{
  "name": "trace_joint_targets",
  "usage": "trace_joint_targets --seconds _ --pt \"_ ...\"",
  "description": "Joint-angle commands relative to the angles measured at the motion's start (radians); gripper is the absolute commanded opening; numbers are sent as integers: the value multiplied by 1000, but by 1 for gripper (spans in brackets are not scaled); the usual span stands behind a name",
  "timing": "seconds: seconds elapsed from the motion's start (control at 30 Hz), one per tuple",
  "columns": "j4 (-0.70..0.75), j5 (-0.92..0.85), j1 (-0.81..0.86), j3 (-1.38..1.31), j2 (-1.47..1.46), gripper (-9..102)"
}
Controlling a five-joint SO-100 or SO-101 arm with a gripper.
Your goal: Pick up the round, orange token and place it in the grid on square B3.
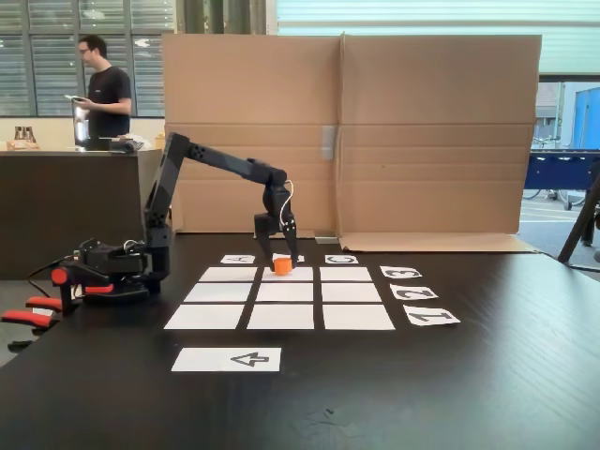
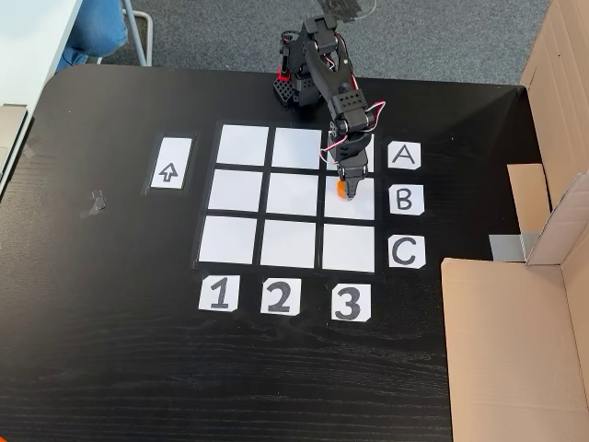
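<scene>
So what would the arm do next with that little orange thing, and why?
Probably open the gripper and lift away. The token sits between its fingers on square B3, the cell in card B's row and card 3's column, apparently already down on the paper.

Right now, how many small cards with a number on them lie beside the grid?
3, in a row along one side of the grid in a fixed view: card 1, card 2, card 3. None seems hidden.
</scene>
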Motion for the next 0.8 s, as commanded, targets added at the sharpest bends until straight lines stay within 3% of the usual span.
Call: trace_joint_targets --seconds 0.0,0.27,0.57,0.77 --pt "-26 15 6 18 26 36" --pt "-156 26 6 184 166 45" --pt "-430 6 28 557 575 67" --pt "-583 -46 114 853 957 68"
